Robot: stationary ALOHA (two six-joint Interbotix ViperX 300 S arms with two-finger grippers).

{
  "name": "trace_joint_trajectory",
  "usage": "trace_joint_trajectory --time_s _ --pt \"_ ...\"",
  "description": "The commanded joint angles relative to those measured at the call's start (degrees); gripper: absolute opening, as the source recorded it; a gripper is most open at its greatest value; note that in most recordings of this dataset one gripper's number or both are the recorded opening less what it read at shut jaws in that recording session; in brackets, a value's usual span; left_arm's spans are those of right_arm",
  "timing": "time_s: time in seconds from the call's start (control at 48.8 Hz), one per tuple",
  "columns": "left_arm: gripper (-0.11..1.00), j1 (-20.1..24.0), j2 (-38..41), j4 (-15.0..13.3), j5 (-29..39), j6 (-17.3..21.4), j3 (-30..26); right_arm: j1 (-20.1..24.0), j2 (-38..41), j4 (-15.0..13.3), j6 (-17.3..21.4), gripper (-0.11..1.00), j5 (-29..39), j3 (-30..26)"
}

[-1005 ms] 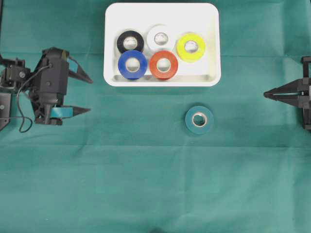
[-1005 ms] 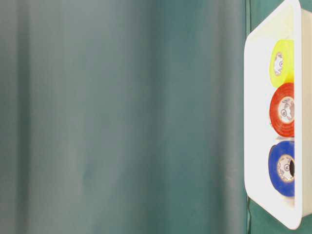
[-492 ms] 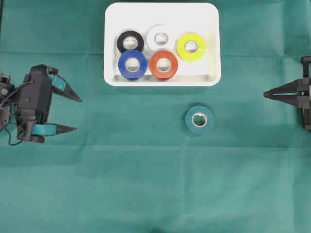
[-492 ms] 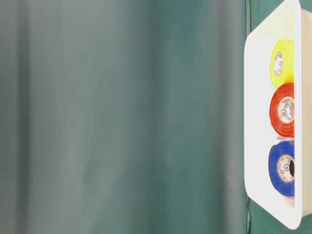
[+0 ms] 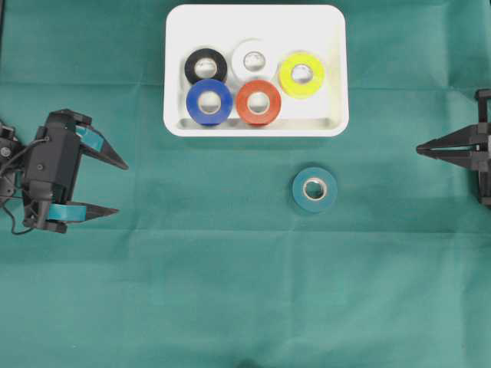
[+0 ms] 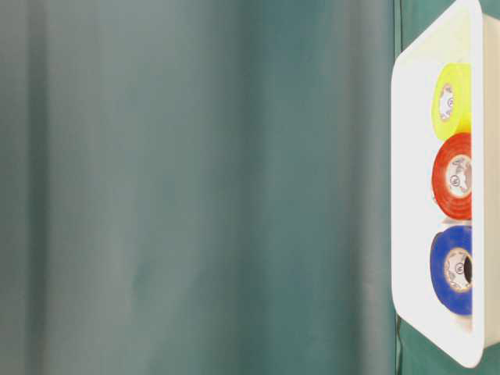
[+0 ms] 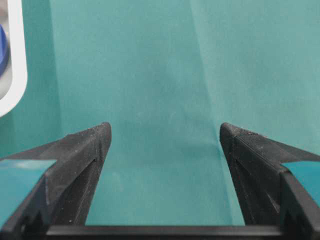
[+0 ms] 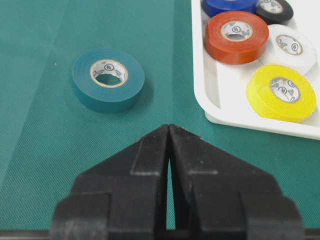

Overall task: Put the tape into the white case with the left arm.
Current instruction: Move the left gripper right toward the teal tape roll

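Overhead exterior view: the left end effector (image 5: 111, 186) was at the far left of the tabletop (image 5: 192, 291), its two teal-banded fingers spread wide and pointing toward the middle, w/ nothing between them. The left wrist view confirmed this: only bare green cloth showed between the tips. The teal tape (image 5: 314, 189) lay flat on the cloth, hole up, well apart from the left end effector, straight ahead along the direction the fingers pointed, approx. on the same line. The white case (image 5: 331, 69) was ahead and to the far side of that line, already w/ five rolls inside; the tape sat just outside its near rim, toward the right corner. The right end effector (image 5: 420, 149) was closed, tips together, holding nothing, and was in fact nearer to the tape than the left one. Because the roll is round, it has no long axis, so in my judgement the fingers can close across it from any angle after a long reach forward.
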Motion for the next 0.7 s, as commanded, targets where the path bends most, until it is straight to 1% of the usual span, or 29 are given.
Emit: trace_joint_trajectory --time_s 0.0,0.308,0.677 --pt "0.88 -0.2 1.8 0.0 -1.7 0.1 -2.5 0.0 0.3 -0.1 0.1 -0.09 -0.6 -0.6" --pt "0.88 1.0 13.6 0.1 -1.9 0.4 -9.8 0.0 0.3 -0.1 0.1 -0.09 -0.6 -0.6" --pt "0.88 1.1 23.6 0.2 -2.0 0.5 -19.9 -0.1 0.3 -0.1 0.1 -0.09 -0.6 -0.8"
